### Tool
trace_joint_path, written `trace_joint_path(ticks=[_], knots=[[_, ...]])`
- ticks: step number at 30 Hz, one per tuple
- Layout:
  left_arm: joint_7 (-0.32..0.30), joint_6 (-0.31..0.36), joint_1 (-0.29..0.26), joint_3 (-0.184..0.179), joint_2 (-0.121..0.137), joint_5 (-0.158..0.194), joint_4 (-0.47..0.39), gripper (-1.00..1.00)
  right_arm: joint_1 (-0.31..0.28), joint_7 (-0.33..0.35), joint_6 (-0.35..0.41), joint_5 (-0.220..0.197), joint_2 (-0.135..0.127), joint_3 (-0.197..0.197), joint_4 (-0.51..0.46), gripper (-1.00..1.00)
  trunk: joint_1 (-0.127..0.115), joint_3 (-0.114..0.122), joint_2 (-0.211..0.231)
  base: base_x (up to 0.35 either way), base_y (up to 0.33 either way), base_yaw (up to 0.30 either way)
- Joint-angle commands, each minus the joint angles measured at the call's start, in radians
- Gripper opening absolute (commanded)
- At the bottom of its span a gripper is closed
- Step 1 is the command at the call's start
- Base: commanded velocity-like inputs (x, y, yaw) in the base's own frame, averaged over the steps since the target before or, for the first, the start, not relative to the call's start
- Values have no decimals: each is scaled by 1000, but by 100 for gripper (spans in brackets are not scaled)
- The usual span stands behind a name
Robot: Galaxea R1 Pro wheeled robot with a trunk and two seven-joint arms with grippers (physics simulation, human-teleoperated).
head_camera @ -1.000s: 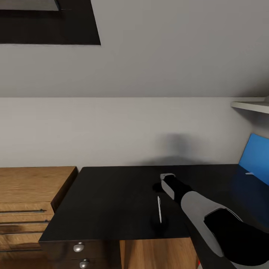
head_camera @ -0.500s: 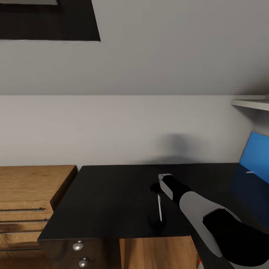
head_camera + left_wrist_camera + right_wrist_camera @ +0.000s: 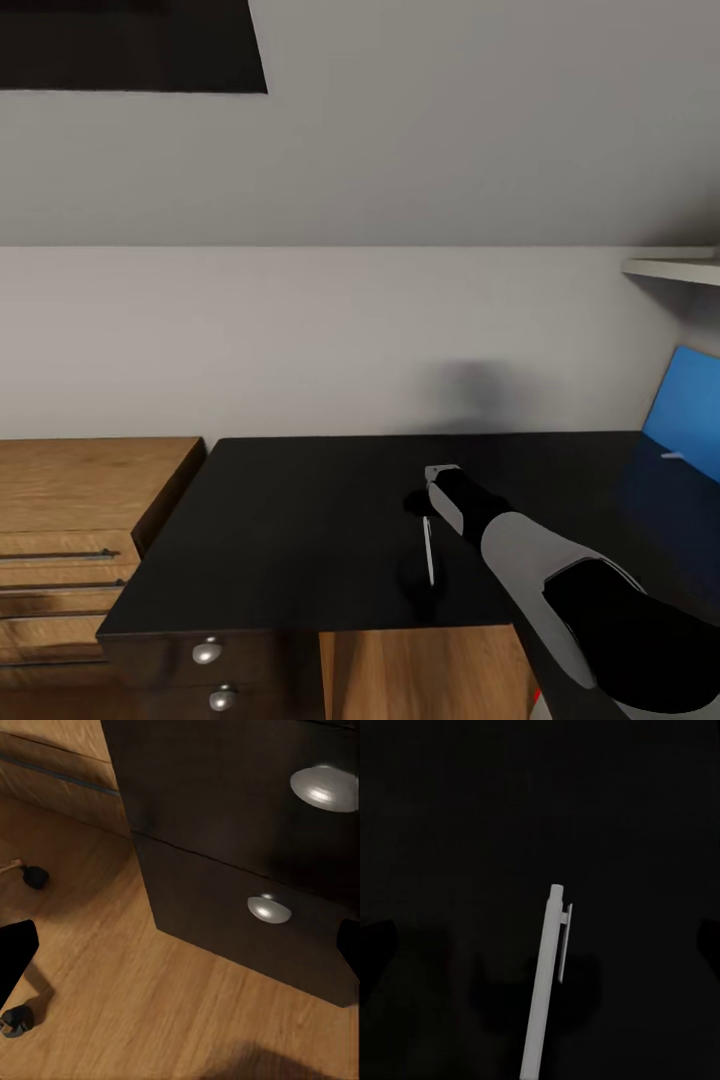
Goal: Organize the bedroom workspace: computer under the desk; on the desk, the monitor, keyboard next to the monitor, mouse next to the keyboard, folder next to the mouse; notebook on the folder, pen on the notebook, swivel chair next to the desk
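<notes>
Matt black desk (image 3: pixel 300 520), smooth white plastic pen (image 3: pixel 544 997), wood floor (image 3: pixel 135 1012).

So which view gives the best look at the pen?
The right wrist view: the pen lies close up on the black desk, clip and end cap distinct. The head view shows it as a thin white sliver beside the right arm. The left wrist view looks at the desk's drawers and floor instead.

Pen (image 3: pixel 428 551) on desk (image 3: pixel 300 520); folder (image 3: pixel 688 412) far right; chest (image 3: pixel 70 540) left.
</notes>
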Motion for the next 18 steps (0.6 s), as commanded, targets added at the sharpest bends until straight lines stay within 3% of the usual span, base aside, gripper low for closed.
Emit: trace_joint_path(ticks=[1,2,3,4,5,7,8,18], knots=[[8,19,-1,-8,-2,1,-11,100,-1,-7,4,-11,-1,7,-2,100,4,-4,-8,0,0,0],[8,81,-1,-9,-3,-1,-42,100,-1,-7,4,-11,-1,7,-2,100,8,-8,-15,0,0,0],[8,212,-1,-9,-2,-2,-106,100,-1,-7,4,-10,-2,7,-2,100,12,-11,-22,0,0,0],[9,260,-1,-8,0,-2,-131,100,-1,-7,4,-10,-2,7,-2,100,15,-14,-29,0,0,0],[9,358,-1,-6,8,-2,-187,100,-1,-7,4,-10,-2,7,-3,100,19,-17,-36,0,0,0],[9,492,-1,-4,25,-1,-276,100,-1,-8,4,-9,-2,7,-3,100,23,-20,-43,0,0,0],[9,633,-1,-3,47,0,-384,100,-1,-9,3,-9,-2,7,-3,100,23,-20,-43,0,0,0],[9,957,-1,4,68,3,-567,100,-1,-10,5,-9,-2,7,-4,100,23,-20,-43,0,0,0]])
